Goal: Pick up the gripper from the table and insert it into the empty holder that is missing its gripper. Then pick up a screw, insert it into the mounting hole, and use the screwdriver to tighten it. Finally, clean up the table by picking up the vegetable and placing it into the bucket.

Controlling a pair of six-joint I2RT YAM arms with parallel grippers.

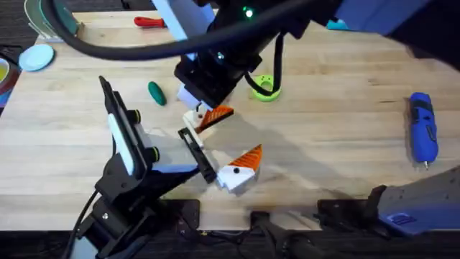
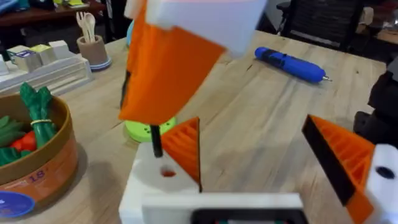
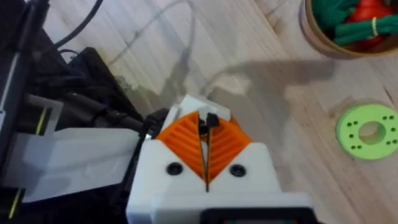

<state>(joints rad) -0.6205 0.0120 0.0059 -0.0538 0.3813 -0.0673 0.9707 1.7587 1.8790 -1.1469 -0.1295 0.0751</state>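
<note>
Beware of dropping or cocking the screw (image 2: 155,144), pinched in the closed right gripper (image 3: 206,124) just above the holder (image 2: 155,182) on the wide-spread left gripper (image 2: 252,124), through misalignment with the hole. Count one bucket (image 2: 43,177), one screwdriver (image 1: 422,128), one vegetable (image 1: 155,93) loose on the table (image 1: 330,108), one screw.

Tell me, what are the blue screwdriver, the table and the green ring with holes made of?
The screwdriver looks like smooth, glossy blue plastic, with a thin shiny bit that seems to be metal. The table looks like pale wood: grain lines and plank seams run across it, with a matte finish. The green ring looks like matte plastic, evenly bright green; whether it is hard or rubbery is not clear.
</note>
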